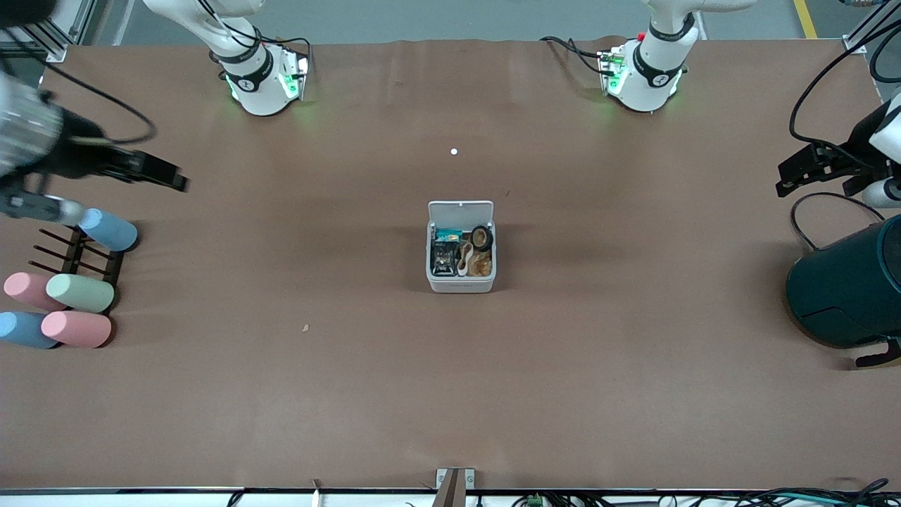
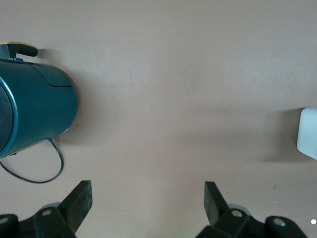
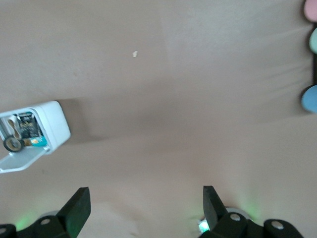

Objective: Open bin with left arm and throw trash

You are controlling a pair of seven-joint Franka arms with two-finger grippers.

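Trash (image 1: 461, 255) fills our open bin (image 1: 461, 284) mid-table; left gripper (image 2: 148, 198) and right gripper (image 3: 146, 201) are empty, jaws wide, at opposite ends.

Brown table (image 1: 450, 394): open bin (image 1: 461, 282), teal container (image 1: 845, 292), cup rack (image 1: 77, 257).

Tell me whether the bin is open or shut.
Open: the bin has its lid tipped back, with trash visible inside.

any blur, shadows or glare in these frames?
Front view: right gripper smeared by motion blur over the table's right-arm end; soft shadows beside the bin. Left wrist view: sharp, left gripper open, dark teal container casting soft shadow. No glare.
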